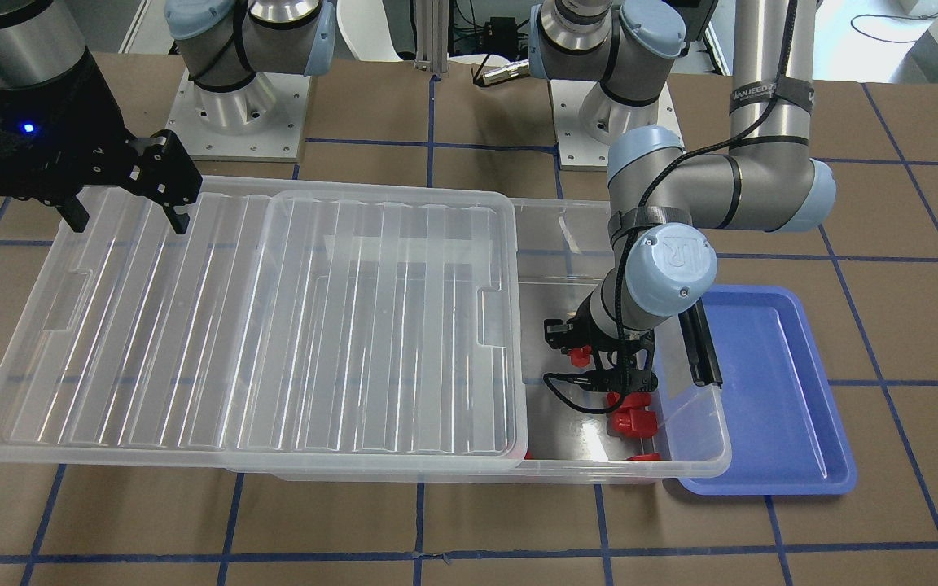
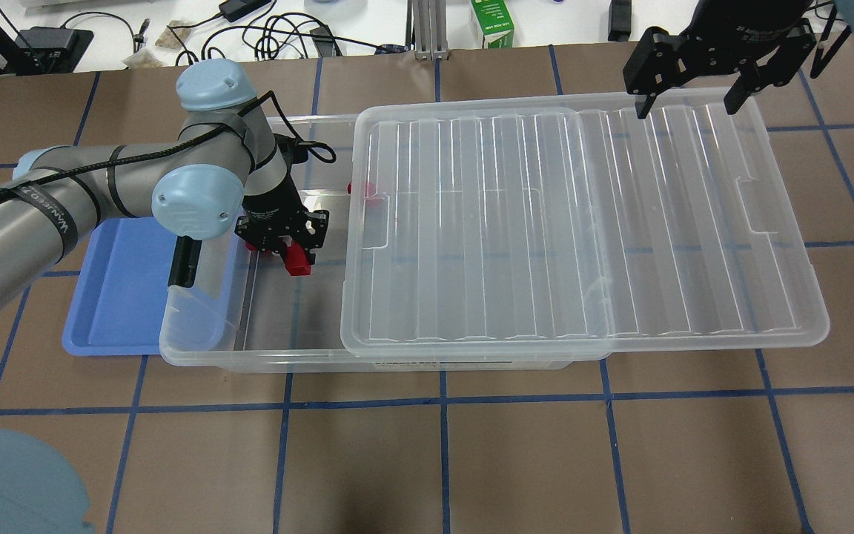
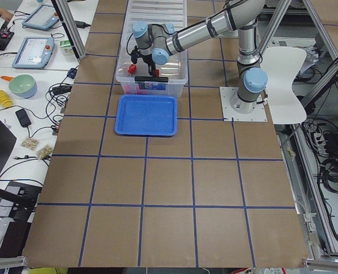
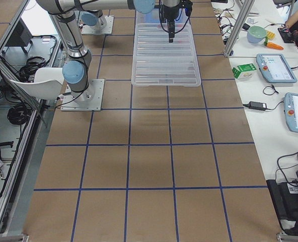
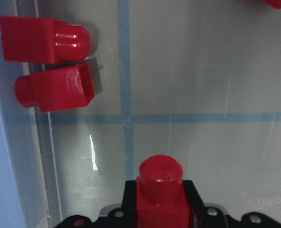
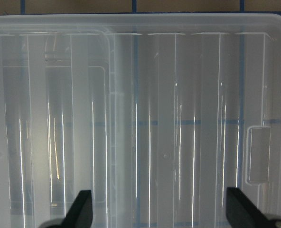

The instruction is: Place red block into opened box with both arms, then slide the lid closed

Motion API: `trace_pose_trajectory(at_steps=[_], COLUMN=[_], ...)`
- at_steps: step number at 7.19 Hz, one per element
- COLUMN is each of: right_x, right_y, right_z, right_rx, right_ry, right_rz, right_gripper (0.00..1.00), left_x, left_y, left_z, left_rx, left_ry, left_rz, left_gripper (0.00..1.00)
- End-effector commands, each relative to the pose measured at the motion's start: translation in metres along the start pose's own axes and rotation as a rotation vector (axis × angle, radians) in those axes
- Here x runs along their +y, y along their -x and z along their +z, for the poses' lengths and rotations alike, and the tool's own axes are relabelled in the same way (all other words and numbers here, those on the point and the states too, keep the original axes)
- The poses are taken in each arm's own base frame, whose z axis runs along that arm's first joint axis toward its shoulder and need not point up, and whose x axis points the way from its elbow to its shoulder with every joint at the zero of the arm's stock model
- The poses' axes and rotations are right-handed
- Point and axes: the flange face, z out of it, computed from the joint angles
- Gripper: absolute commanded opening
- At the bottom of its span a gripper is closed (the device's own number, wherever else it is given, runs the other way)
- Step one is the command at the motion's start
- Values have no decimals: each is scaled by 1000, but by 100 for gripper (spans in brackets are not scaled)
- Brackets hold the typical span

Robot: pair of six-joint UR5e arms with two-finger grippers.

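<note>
My left gripper is down inside the uncovered end of the clear box, shut on a red block. In the left wrist view that red block sits between the jaws, stub pointing out, just above the box floor. Two more red blocks lie side by side on the floor by the wall. The ribbed clear lid covers most of the box and overhangs its far end. My right gripper hangs open above the lid's outer corner, touching nothing.
A blue tray lies against the box's open short end, beside the black bar on my left wrist. Another red block lies by the box's far wall at the lid's edge. Brown table with blue tape lines surrounds everything.
</note>
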Motion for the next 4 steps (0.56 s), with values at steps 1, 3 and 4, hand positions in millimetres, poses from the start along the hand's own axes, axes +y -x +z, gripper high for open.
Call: trace_pose_trajectory(at_steps=[1, 3, 4], right_x=[1, 1, 1], right_y=[0, 0, 0], right_z=[-1, -2, -2], right_rx=[0, 0, 1], right_ry=[0, -3, -4], right_rz=[0, 0, 0], right_gripper=[100, 100, 100], left_x=[-5, -10, -11], left_y=[2, 5, 5], left_z=[13, 23, 28], left_rx=[-1, -2, -2], left_ry=[19, 35, 45], left_rz=[-4, -10, -12], left_gripper=[0, 0, 0])
